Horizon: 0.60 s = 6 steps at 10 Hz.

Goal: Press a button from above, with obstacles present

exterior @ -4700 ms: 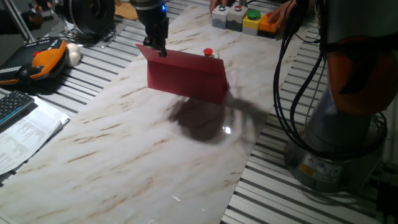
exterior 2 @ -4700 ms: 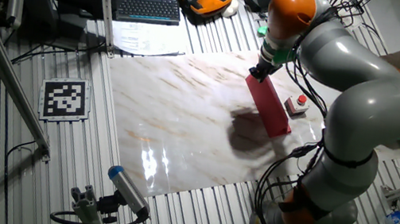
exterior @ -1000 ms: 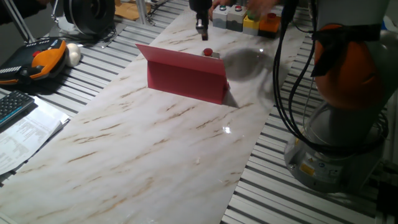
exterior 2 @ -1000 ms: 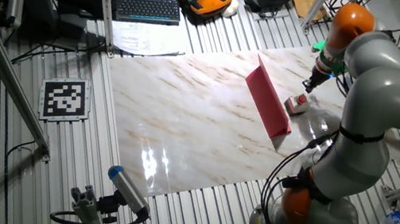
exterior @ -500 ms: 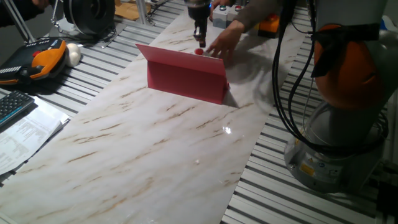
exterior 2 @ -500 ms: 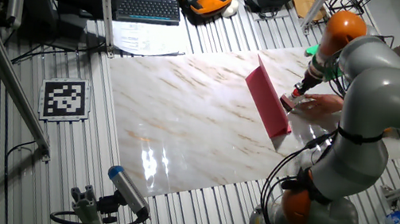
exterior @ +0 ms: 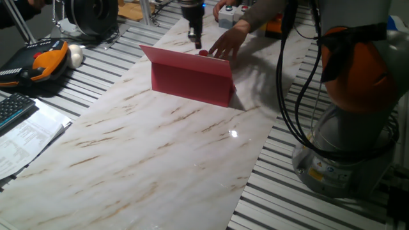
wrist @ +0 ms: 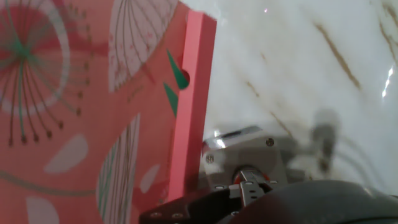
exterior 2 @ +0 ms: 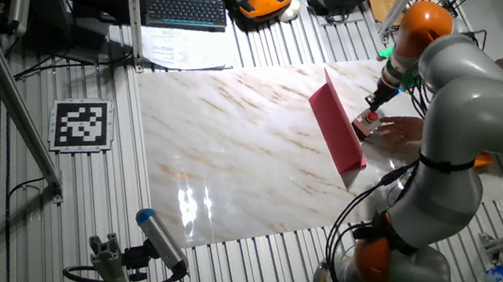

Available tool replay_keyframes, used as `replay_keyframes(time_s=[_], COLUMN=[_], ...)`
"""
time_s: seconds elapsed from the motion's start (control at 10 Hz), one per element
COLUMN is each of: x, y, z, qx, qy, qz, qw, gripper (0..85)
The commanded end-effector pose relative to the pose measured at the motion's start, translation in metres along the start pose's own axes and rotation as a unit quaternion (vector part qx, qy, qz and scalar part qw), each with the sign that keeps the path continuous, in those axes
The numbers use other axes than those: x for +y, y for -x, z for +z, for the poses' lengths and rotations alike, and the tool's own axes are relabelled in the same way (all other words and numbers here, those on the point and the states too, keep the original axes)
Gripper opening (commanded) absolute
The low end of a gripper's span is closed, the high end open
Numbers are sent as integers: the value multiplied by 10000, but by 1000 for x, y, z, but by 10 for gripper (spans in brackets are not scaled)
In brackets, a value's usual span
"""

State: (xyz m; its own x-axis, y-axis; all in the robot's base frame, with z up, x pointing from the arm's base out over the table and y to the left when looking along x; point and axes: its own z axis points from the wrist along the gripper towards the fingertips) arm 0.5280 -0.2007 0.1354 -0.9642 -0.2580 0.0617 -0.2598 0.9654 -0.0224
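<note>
The button shows as a sliver of red cap (exterior: 203, 52) just behind the top edge of the crimson panel (exterior: 192, 80). In the hand view its pale base (wrist: 261, 152) lies right beside the panel's edge (wrist: 193, 93). My gripper (exterior: 195, 39) points down just above and slightly left of the button, close behind the panel. In the other fixed view the gripper (exterior 2: 375, 100) hangs over the button (exterior 2: 366, 121), with the panel (exterior 2: 337, 129) to its left. No view shows whether the fingers are open or shut.
A person's hand (exterior: 225, 43) rests on the table right beside the button and also shows in the other fixed view (exterior 2: 400, 132). A row of button boxes (exterior: 231, 14) stands behind it. A teach pendant (exterior: 45, 61) and keyboard (exterior 2: 186, 11) lie off the marble board.
A person's hand has come in and rests by the button, which sits slightly further left. My gripper has moved across and down toward the button.
</note>
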Motion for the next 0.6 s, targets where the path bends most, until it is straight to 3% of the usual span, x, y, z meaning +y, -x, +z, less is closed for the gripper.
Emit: replay_keyframes(time_s=[0.0,0.1,0.3,0.5], x=[-3,-4,-4,-4], y=[-6,-11,-9,-7], z=[4,7,13,25], qx=[-88,-130,-130,-250], qy=[20,56,87,87], qz=[0,-10,-42,-57], qw=[10000,9999,9999,9996], gripper=[0,0,0,0])
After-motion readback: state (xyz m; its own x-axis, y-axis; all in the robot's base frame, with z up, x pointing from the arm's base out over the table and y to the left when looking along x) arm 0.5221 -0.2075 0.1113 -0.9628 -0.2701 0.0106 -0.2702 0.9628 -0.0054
